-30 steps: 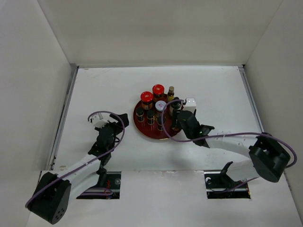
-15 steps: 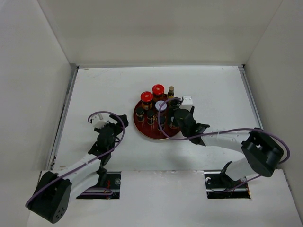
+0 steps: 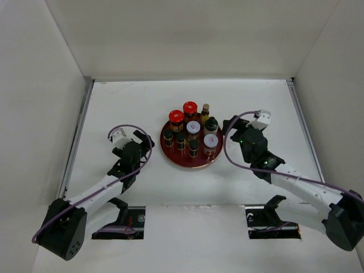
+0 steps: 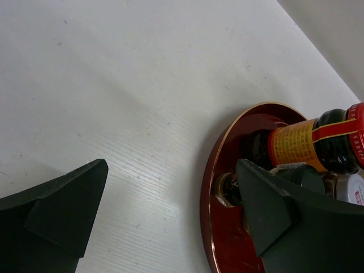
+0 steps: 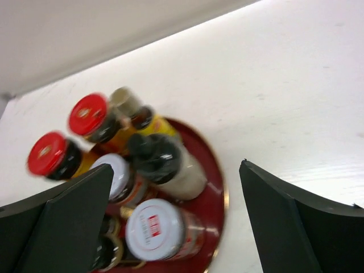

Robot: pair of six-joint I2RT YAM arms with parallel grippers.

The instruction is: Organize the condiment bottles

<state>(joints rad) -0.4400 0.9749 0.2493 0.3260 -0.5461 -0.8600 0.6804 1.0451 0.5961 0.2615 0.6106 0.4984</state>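
The condiment bottles stand together on the round red tray (image 3: 190,164). They are two red-capped bottles (image 3: 176,116) (image 3: 190,107), a yellow one (image 3: 205,108), a pale black-capped one (image 3: 211,123), two white-capped jars (image 3: 193,127) (image 3: 211,140) and three small dark ones (image 3: 180,138). My right gripper (image 3: 232,127) is open and empty, just right of the tray; in its wrist view (image 5: 176,168) it looks onto the pale bottle (image 5: 154,153) and a white-capped jar (image 5: 152,229). My left gripper (image 3: 142,142) is open and empty, left of the tray, with the tray rim (image 4: 210,193) beyond its fingers.
White walls close in the table on the left, back and right. A metal strip (image 3: 79,136) runs along the left edge. Two dark openings (image 3: 128,219) sit in the near ledge by the arm bases.
My right gripper has drawn back to the right, off the tray, uncovering the front white-capped jar and the pale bottle. My left gripper has crept a little toward the tray.
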